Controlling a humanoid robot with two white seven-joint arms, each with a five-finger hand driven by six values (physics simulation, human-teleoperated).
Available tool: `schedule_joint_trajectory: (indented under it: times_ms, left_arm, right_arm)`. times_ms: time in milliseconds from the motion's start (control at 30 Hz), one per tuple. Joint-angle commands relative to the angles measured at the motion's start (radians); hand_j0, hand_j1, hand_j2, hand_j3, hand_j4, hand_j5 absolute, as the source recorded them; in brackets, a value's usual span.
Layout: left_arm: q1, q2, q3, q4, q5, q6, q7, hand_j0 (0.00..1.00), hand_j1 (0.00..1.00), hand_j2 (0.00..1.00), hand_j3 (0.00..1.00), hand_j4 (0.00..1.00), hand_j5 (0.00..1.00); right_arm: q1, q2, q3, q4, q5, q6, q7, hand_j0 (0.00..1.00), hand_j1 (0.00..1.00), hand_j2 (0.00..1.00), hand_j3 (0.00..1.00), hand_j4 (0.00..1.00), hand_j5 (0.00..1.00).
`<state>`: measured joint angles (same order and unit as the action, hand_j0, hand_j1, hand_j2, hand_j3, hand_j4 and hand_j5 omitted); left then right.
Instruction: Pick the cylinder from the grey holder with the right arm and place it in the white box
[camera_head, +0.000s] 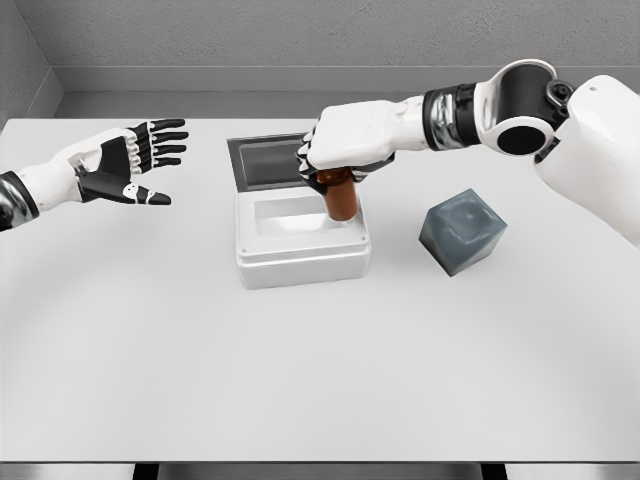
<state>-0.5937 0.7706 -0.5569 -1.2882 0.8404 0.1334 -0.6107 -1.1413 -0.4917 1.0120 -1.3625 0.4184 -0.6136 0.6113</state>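
Observation:
A brown cylinder (341, 198) hangs upright over the right part of the white box (300, 255), its lower end at the level of the box opening. My right hand (338, 150) is shut on its top, the arm reaching in from the upper right. The box's dark lid (268, 160) stands open behind it. The grey holder (463, 230), a dark cube, sits to the right of the box with nothing showing in it. My left hand (135, 160) hovers at the far left above the table, fingers spread, holding nothing.
The white table (320, 380) stretches wide in front of the box. A grey wall runs along the table's far edge.

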Motion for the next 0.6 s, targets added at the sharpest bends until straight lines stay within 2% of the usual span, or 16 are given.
schedule_joint_trajectory:
  times_ms: [0, 133, 233, 267, 300, 333, 567]
  left_arm:
    - [0.000, 0.001, 0.002, 0.000, 0.005, 0.000, 0.000, 1.00, 1.00, 1.00, 1.00, 1.00, 1.00]
    - [0.000, 0.001, 0.002, 0.000, 0.005, 0.000, 0.000, 1.00, 1.00, 1.00, 1.00, 1.00, 1.00]
    - [0.000, 0.001, 0.002, 0.000, 0.005, 0.000, 0.000, 1.00, 1.00, 1.00, 1.00, 1.00, 1.00]
    - [0.000, 0.001, 0.002, 0.000, 0.006, 0.000, 0.000, 1.00, 1.00, 1.00, 1.00, 1.00, 1.00]
    - [0.000, 0.001, 0.000, 0.000, 0.006, 0.000, 0.000, 1.00, 1.00, 1.00, 1.00, 1.00, 1.00]
    - [0.000, 0.001, 0.002, 0.000, 0.005, 0.000, 0.000, 1.00, 1.00, 1.00, 1.00, 1.00, 1.00]
    - [0.000, 0.001, 0.002, 0.000, 0.006, 0.000, 0.000, 1.00, 1.00, 1.00, 1.00, 1.00, 1.00]
  right_arm:
    - [0.000, 0.001, -0.001, 0.000, -0.004, 0.003, 0.000, 0.35, 0.35, 0.35, 0.35, 0.35, 0.35]
    - [0.000, 0.007, -0.003, 0.008, -0.004, 0.003, 0.000, 0.36, 0.36, 0.36, 0.36, 0.36, 0.36]
    - [-0.002, 0.007, -0.003, 0.010, -0.003, 0.003, 0.000, 0.52, 0.52, 0.52, 0.52, 0.52, 0.52]
    - [0.000, 0.007, -0.003, 0.008, -0.003, 0.003, 0.000, 0.75, 0.75, 0.75, 0.75, 0.75, 0.75]
    - [0.000, 0.007, -0.003, 0.008, -0.001, 0.003, 0.000, 0.91, 0.91, 0.91, 0.91, 0.91, 0.91]
    - [-0.002, 0.007, -0.003, 0.008, -0.003, 0.003, 0.000, 1.00, 1.00, 1.00, 1.00, 1.00, 1.00]
    - [-0.012, 0.002, -0.027, 0.002, -0.004, 0.003, 0.000, 1.00, 1.00, 1.00, 1.00, 1.00, 1.00]
